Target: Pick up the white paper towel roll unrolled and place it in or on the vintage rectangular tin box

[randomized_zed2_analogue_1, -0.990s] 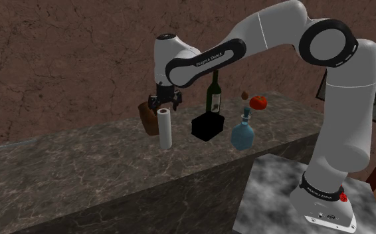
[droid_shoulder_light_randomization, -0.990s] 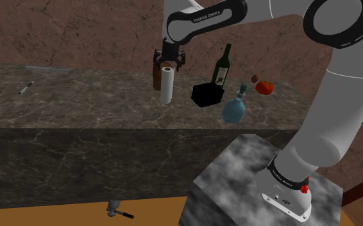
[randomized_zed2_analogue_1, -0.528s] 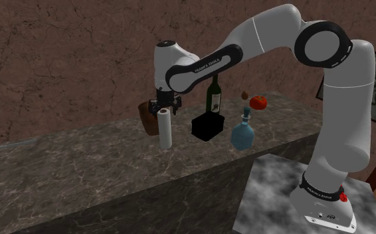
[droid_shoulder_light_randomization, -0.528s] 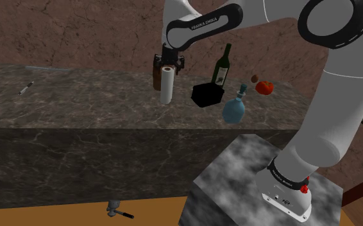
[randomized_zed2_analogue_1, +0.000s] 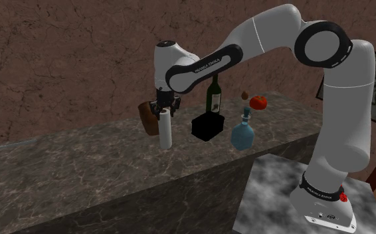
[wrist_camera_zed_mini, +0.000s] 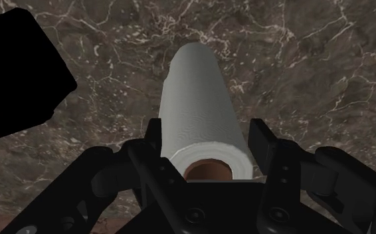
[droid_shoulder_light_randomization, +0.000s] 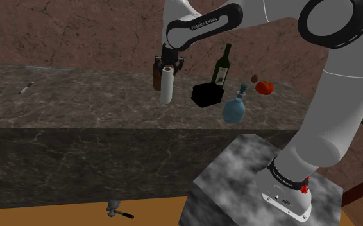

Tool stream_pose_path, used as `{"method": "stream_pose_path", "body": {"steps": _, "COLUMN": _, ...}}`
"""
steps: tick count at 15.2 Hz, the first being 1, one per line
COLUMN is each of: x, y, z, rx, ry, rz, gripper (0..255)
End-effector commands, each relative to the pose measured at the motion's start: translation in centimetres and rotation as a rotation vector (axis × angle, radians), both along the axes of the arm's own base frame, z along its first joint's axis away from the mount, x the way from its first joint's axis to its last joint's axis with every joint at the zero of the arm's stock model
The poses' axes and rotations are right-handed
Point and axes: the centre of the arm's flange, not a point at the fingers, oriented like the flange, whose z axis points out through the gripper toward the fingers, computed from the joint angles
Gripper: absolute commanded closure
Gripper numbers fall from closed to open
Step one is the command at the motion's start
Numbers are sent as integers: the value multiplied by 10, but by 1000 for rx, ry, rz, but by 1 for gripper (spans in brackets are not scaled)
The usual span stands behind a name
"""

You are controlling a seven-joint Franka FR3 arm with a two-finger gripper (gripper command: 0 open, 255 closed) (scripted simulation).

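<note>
A white paper towel roll (droid_shoulder_light_randomization: 167, 86) stands upright on the dark marble counter (droid_shoulder_light_randomization: 77, 96). My black gripper (droid_shoulder_light_randomization: 167, 66) comes down over the roll's top end. In the wrist view the two fingers (wrist_camera_zed_mini: 155, 136) press against both sides of the roll (wrist_camera_zed_mini: 196, 100), so the gripper (wrist_camera_zed_mini: 206, 136) is shut on it. The second exterior view shows the same grip (randomized_zed2_analogue_1: 162, 112) on the roll (randomized_zed2_analogue_1: 166, 133). A black rectangular box (droid_shoulder_light_randomization: 207, 95) sits on the counter to the shoulder view's right of the roll, and also appears in the wrist view (wrist_camera_zed_mini: 20, 73).
Behind the box stands a green wine bottle (droid_shoulder_light_randomization: 222, 66). A blue flask (droid_shoulder_light_randomization: 235, 108) and a tomato (droid_shoulder_light_randomization: 265, 87) lie further right. A brown pot (randomized_zed2_analogue_1: 147, 116) sits just behind the roll. A small utensil (droid_shoulder_light_randomization: 25, 88) lies far left. A marbled wall backs the counter.
The gripper came down a little over the roll's top, then its fingers closed from wide apart onto the roll. The roll still stands on the counter.
</note>
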Motion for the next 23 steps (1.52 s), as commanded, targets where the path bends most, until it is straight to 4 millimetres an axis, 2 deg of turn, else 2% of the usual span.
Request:
{"method": "stream_pose_path", "body": {"steps": 1, "x": 0, "y": 0, "z": 0, "rx": 0, "ry": 0, "rz": 0, "gripper": 255}}
{"method": "stream_pose_path", "body": {"steps": 6, "x": 0, "y": 0, "z": 0, "rx": 0, "ry": 0, "rz": 0, "gripper": 255}}
{"method": "stream_pose_path", "body": {"steps": 23, "x": 0, "y": 0, "z": 89, "rx": 0, "ry": 0, "rz": 0, "gripper": 255}}
